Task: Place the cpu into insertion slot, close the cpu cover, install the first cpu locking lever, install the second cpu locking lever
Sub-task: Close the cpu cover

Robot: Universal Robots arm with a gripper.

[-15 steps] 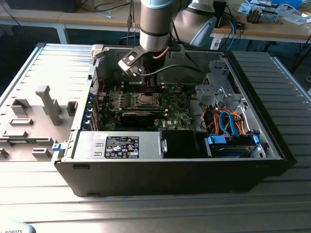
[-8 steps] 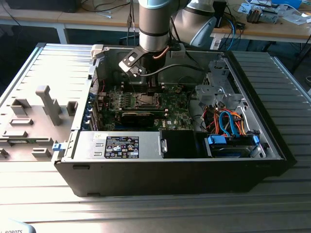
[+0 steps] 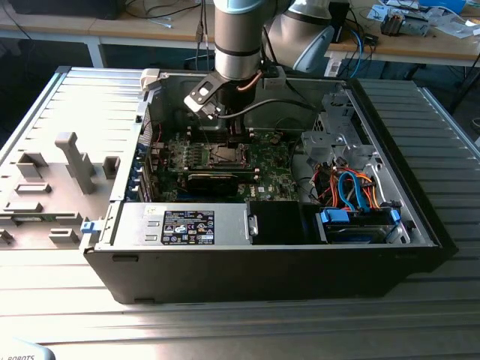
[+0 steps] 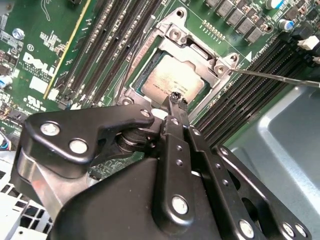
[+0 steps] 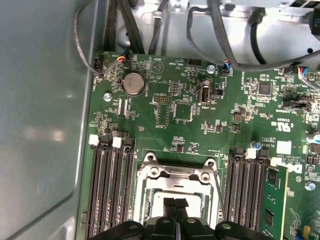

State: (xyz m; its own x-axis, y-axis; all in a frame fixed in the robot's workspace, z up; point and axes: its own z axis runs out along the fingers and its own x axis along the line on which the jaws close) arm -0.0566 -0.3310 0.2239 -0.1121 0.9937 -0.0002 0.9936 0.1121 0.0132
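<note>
Second wrist view tells me most. The gripper (image 4: 176, 98) has its fingers closed together on nothing, and the tips rest at one edge of the cpu (image 4: 167, 80). I judge the closed fingers are meant to make one narrow point for pressing rather than gripping. The cpu lies flat and square inside the slot (image 4: 175, 34), its grey top facing up. The cover (image 4: 207, 95) looks to be lying down around it, with the chip showing through the cut-out, though I cannot tell how firmly it sits. One thin lever (image 4: 270, 77) sticks out sideways from a corner of the slot. It appears unlatched, so I take the locking as not yet done.

In the first wrist view the closed gripper (image 5: 175, 201) sits over the middle of the cover (image 5: 142, 197), between the banks of memory slots (image 5: 107, 190).

In the exterior view the arm (image 3: 236, 37) drops almost straight down into the open case (image 3: 262, 277) from its far side. It lands on the board (image 3: 274, 176), near the exterior view's middle. That steep approach keeps it clear of the case walls and the cables (image 3: 352, 191) on the exterior view's right.
</note>
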